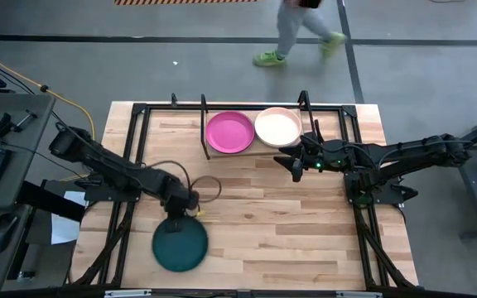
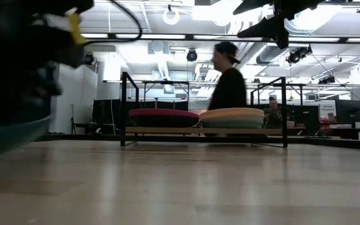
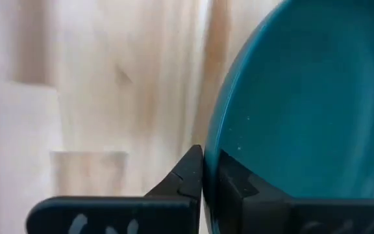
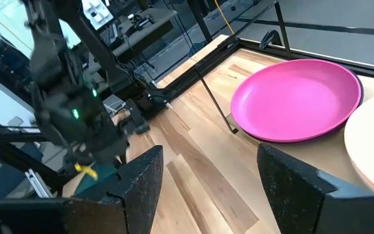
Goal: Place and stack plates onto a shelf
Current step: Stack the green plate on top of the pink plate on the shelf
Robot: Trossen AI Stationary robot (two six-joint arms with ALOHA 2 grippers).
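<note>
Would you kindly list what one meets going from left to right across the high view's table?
Left gripper shut on the dark teal plate → magenta plate on the shelf → pale pink plate → right gripper, open, empty.

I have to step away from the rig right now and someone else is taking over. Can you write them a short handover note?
Left gripper: shut on the rim of the round dark teal plate, near the table's front left.
Right gripper: open, empty, just in front of the shelf.
On the small light-wood shelf with black wire frame: the round magenta plate and, beside it, a pale pink plate topping a stack.
Done: those plates are shelved.
Left: carry the teal plate to the shelf and stack it.
</note>
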